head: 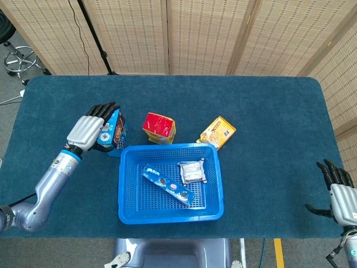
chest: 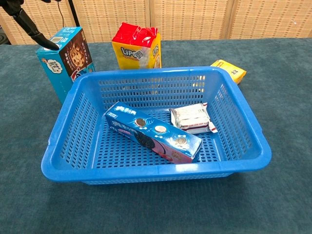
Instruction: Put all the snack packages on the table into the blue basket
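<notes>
The blue basket sits at the table's near middle. A long blue cookie box and a white wrapped packet lie inside it. An upright blue snack box stands at its far left corner, a red and yellow bag behind it, and a flat yellow packet at its far right. My left hand hovers, fingers extended, at the blue box's left side and holds nothing. My right hand is spread open off the table's near right edge.
A dark teal cloth covers the table. Folding wicker screens stand behind it. A stool and a stand with a cable are on the floor at the far left.
</notes>
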`<move>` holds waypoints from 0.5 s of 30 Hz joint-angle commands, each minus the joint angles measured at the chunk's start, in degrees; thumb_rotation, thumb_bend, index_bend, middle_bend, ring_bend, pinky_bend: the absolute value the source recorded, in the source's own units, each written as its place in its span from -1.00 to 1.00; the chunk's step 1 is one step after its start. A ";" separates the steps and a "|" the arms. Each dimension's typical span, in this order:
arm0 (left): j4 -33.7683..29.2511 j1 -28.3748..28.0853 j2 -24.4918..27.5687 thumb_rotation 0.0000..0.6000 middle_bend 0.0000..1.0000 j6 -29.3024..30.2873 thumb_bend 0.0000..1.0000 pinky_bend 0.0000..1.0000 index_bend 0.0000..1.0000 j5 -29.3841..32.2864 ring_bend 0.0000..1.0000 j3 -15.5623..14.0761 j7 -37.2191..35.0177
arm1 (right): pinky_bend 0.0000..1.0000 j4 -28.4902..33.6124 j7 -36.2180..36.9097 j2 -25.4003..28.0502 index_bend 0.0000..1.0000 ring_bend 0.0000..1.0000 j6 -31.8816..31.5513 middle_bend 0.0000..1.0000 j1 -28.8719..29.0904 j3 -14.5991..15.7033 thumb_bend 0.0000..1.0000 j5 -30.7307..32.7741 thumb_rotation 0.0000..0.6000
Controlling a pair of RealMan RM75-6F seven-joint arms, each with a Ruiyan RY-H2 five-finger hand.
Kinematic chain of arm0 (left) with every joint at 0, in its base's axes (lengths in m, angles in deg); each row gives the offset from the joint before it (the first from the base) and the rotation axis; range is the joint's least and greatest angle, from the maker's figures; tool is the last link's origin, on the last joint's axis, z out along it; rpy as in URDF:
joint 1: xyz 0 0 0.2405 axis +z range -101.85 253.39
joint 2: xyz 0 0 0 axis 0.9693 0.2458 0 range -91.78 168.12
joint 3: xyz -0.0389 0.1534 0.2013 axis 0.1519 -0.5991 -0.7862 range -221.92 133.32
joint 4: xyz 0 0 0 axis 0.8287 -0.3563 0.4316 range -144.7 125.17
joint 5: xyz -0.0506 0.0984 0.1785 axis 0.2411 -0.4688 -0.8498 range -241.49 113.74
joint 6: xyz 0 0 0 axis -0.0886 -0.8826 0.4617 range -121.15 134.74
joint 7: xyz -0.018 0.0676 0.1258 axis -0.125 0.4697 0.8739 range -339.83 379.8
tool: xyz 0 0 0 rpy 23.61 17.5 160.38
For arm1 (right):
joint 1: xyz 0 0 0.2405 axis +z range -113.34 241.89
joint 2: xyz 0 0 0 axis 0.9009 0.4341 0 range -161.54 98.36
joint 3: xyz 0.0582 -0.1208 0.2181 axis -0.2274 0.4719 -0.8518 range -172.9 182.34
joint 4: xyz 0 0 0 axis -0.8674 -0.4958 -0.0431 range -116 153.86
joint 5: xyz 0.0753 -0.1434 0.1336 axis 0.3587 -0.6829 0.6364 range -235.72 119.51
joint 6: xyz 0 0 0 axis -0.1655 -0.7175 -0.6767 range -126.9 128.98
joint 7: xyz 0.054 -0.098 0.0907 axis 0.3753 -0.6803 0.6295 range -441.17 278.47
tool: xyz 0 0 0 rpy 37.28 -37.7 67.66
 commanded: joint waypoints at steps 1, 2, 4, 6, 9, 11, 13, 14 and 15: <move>2.53 -0.46 -2.59 1.00 -1.00 -0.92 -0.91 -1.00 -1.00 6.68 -1.00 1.70 1.66 | -0.93 -0.13 0.12 -0.01 -1.00 -1.00 0.21 -1.00 0.10 -0.03 -1.00 0.14 1.00; 2.49 -0.68 -2.94 1.00 -1.00 -1.01 -0.91 -1.00 -1.00 7.87 -1.00 2.11 1.80 | -0.93 -0.13 0.14 0.00 -1.00 -1.00 0.30 -1.00 0.14 0.00 -1.00 0.11 1.00; 2.35 -1.21 -3.86 1.00 -1.00 -0.79 -0.91 -1.00 -1.00 9.76 -1.00 2.96 2.24 | -0.93 -0.10 0.16 0.03 -1.00 -1.00 0.36 -1.00 0.18 0.07 -1.00 -0.03 1.00; 2.31 -1.67 -4.74 1.00 -1.00 -0.16 -0.91 -1.00 -1.00 11.09 -1.00 3.41 3.17 | -0.93 -0.05 0.18 0.07 -1.00 -1.00 0.31 -1.00 0.15 0.11 -1.00 -0.10 1.00; 1.61 -2.45 -6.15 1.00 -1.00 0.75 -0.91 -1.00 -1.00 13.65 -1.00 4.24 4.55 | -0.93 0.00 0.43 0.22 -1.00 -1.00 0.18 -1.00 0.07 0.11 -1.00 -0.12 1.00; 1.19 -2.90 -6.65 1.00 -1.00 1.40 -0.91 -1.00 -1.00 15.19 -1.00 4.43 5.85 | -0.93 -0.04 0.62 0.31 -1.00 -1.00 0.21 -1.00 0.07 0.09 -1.00 -0.06 1.00; 0.97 -3.31 -7.23 1.00 -1.00 2.61 -0.91 -1.00 -1.00 17.04 -1.00 4.63 7.41 | -0.93 -0.13 0.90 0.41 -1.00 -1.00 0.31 -1.00 0.09 0.06 -1.00 0.02 1.00; 0.94 -3.58 -7.78 1.00 -1.00 3.67 -0.91 -1.00 -1.00 18.69 -1.00 4.87 8.51 | -0.93 -0.16 1.21 0.53 -1.00 -1.00 0.42 -1.00 0.09 0.06 -1.00 0.08 1.00; 0.91 -3.69 -7.94 1.00 -1.00 3.90 -0.91 -1.00 -1.00 19.51 -1.00 4.97 8.90 | -0.93 -0.18 1.37 0.59 -1.00 -1.00 0.46 -1.00 0.08 0.07 -1.00 0.09 1.00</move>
